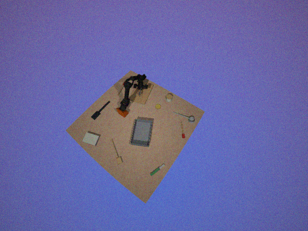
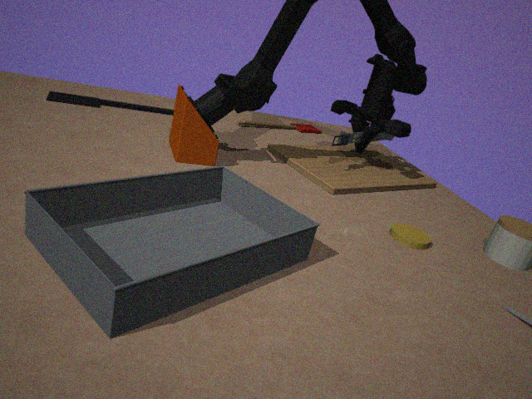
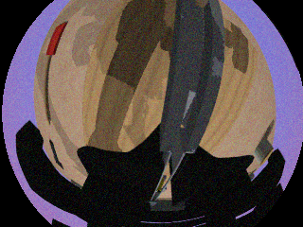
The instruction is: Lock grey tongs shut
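The grey tongs are between the fingers of my gripper, which is shut on them. In the wrist view their two arms lie close side by side, running away from the fingers. The tongs look roughly level, low over the wooden board; whether they touch it I cannot tell. The lock inside the hinge is hidden. The roasting tin stands apart from them, with nothing in it.
The orange wedge is at the arm's base. A yellow disc and a white pot stand beyond the board's one side. A red-headed tool lies on its other side. A black spatula lies farther off.
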Motion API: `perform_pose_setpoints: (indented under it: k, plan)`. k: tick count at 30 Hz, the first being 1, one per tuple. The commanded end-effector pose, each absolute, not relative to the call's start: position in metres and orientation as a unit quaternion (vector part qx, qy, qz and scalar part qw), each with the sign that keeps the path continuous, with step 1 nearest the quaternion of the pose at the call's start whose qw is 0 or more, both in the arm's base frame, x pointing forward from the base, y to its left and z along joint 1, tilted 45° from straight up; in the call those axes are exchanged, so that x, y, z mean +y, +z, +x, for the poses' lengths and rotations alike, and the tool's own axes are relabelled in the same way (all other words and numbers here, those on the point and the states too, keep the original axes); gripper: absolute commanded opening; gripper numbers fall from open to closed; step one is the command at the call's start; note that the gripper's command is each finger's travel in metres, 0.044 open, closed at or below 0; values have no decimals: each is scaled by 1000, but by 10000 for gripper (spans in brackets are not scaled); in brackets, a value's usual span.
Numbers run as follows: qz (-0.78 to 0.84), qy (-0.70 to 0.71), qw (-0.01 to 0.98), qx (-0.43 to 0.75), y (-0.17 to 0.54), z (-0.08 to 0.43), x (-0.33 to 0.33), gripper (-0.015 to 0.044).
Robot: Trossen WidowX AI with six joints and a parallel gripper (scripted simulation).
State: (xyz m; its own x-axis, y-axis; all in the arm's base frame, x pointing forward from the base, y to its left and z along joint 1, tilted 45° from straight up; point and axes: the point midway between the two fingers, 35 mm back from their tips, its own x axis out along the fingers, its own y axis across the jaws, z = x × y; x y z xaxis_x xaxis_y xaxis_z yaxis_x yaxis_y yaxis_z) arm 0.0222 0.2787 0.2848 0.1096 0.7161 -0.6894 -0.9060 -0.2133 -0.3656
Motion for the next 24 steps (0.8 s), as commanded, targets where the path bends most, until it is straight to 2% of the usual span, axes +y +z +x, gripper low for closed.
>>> perform_pose_setpoints:
  k: [1, 13, 19, 24]
  plan:
    - [-418, 657, 617, 114, 285, 22, 279, 113]
    - [-418, 657, 617, 114, 285, 22, 279, 427]
    - [-421, 657, 615, 115, 284, 26, 274, 440]
    - [-441, 653, 603, 126, 275, 51, 239, 440]
